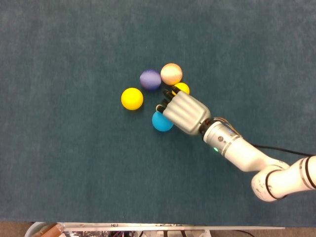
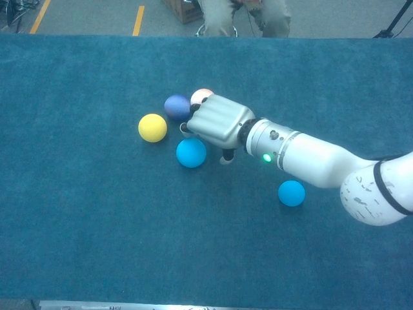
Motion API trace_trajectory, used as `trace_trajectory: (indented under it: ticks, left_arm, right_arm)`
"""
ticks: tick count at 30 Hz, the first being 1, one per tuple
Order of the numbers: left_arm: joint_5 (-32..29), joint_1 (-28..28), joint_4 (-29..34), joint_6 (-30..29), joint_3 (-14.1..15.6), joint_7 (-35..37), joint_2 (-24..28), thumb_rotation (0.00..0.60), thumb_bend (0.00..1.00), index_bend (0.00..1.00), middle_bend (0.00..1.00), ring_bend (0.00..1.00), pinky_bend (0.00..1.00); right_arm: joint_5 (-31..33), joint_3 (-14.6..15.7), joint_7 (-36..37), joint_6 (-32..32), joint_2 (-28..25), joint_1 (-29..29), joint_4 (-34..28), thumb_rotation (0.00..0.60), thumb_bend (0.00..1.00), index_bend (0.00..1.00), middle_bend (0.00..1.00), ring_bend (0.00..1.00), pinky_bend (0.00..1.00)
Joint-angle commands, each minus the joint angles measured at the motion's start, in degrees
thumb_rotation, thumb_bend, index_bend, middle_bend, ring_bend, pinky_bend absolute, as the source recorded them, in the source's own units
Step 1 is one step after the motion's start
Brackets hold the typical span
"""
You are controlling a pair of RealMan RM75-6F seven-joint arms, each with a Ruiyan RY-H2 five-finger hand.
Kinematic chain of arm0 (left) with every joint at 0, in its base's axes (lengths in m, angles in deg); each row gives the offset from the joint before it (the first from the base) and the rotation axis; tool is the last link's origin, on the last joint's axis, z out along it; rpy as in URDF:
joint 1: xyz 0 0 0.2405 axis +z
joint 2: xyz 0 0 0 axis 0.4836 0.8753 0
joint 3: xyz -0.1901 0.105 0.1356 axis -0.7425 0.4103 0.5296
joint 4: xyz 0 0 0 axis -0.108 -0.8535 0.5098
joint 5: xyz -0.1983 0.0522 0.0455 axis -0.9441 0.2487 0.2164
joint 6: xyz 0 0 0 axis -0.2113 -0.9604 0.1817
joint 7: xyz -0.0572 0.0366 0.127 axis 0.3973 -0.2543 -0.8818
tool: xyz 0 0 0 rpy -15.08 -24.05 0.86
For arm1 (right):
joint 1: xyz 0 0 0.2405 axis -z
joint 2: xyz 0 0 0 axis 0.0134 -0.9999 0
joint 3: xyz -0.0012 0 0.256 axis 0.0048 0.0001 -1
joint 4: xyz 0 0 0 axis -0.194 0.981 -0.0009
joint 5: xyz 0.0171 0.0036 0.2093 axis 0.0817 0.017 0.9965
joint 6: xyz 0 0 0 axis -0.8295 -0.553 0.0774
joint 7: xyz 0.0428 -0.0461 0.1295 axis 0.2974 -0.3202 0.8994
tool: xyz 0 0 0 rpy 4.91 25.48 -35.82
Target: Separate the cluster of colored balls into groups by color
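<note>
My right hand (image 1: 185,112) hovers palm down over the ball cluster, fingers bent toward the cloth, thumb (image 2: 227,157) pointing down apart from them, gripping nothing. A blue ball (image 1: 161,121) (image 2: 191,152) lies against the hand's left side. A small yellow ball (image 1: 182,88) peeks out by the fingertips; the chest view hides it behind the hand. Beyond sit a peach ball (image 1: 171,73) (image 2: 202,95) and a purple ball (image 1: 150,79) (image 2: 176,106), touching. A larger yellow ball (image 1: 132,98) (image 2: 152,127) lies apart to the left. A second blue ball (image 2: 292,193) rests alone below my forearm. My left hand is not visible.
The blue-green cloth (image 1: 64,163) covers the whole table. A person's legs (image 2: 242,16) stand past the far edge. A metal rim (image 1: 148,228) runs along the near edge.
</note>
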Motion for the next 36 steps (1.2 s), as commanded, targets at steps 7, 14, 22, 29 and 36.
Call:
trace_trajectory:
  ticks: [7, 14, 22, 29, 36]
  left_arm:
    - [-0.3, 0.6, 0.4, -0.7, 0.1, -0.2, 0.3, 0.600, 0.34, 0.27, 0.27, 0.24, 0.20]
    - [-0.2, 0.6, 0.3, -0.7, 0.0, -0.2, 0.3, 0.600, 0.34, 0.27, 0.27, 0.24, 0.20]
    - [-0.5, 0.7, 0.0, -0.6, 0.0, 0.3, 0.3, 0.600, 0.34, 0.27, 0.27, 0.24, 0.20]
    - [-0.5, 0.7, -0.4, -0.5, 0.0, 0.7, 0.2, 0.600, 0.34, 0.27, 0.27, 0.24, 0.20]
    - [-0.5, 0.8, -0.5, -0.5, 0.0, 0.9, 0.1, 0.600, 0.34, 0.27, 0.27, 0.24, 0.20]
  right_arm:
    - [0.1, -1.3, -0.3, 0.1, 1.8, -1.0, 1.7, 0.600, 0.01, 0.30, 0.37, 0.17, 0.26]
    - [1.4, -2.2, -1.4, 0.4, 3.6, -2.1, 3.2, 0.600, 0.01, 0.30, 0.37, 0.17, 0.26]
    - [3.6, -2.2, -3.5, 0.9, 4.8, -3.3, 4.0, 0.600, 0.01, 0.30, 0.37, 0.17, 0.26]
    - [4.9, -1.2, -4.8, 0.9, 5.5, -3.7, 4.2, 0.600, 0.01, 0.30, 0.37, 0.17, 0.26]
    - [3.8, -0.3, -4.4, -0.2, 5.4, -3.2, 3.7, 0.600, 0.06, 0.37, 0.47, 0.23, 0.26]
